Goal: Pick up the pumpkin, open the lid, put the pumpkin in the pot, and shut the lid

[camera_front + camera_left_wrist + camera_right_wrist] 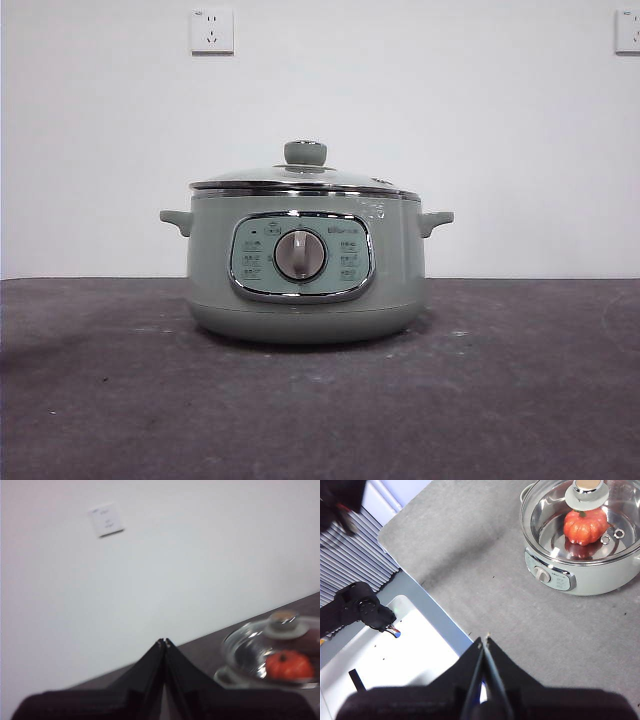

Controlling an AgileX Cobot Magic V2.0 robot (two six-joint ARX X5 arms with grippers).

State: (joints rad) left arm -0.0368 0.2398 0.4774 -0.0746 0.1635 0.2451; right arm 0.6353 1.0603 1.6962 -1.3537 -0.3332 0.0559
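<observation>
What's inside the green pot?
The pumpkin sits inside the pot, seen through the glass lid, which is on. The pot's wall hides it from the front.

Orange pumpkin [584,525] inside sage-green pot [305,270], glass lid [305,176] closed on top

The front camera sits low, about level with the table [320,400], and looks straight across it at the white wall; the pot [305,262] fills the middle of its picture, near and large, seen from its dial side. The right wrist camera looks steeply down from high above the table's near edge, over its own gripper [484,641], taking in the pot [580,575] from above (the pumpkin [585,526] shows through the glass lid [580,520]). The left wrist camera is tilted, facing mostly the wall, with the pot [235,676] blurred at one side. All three views share the pot.
</observation>
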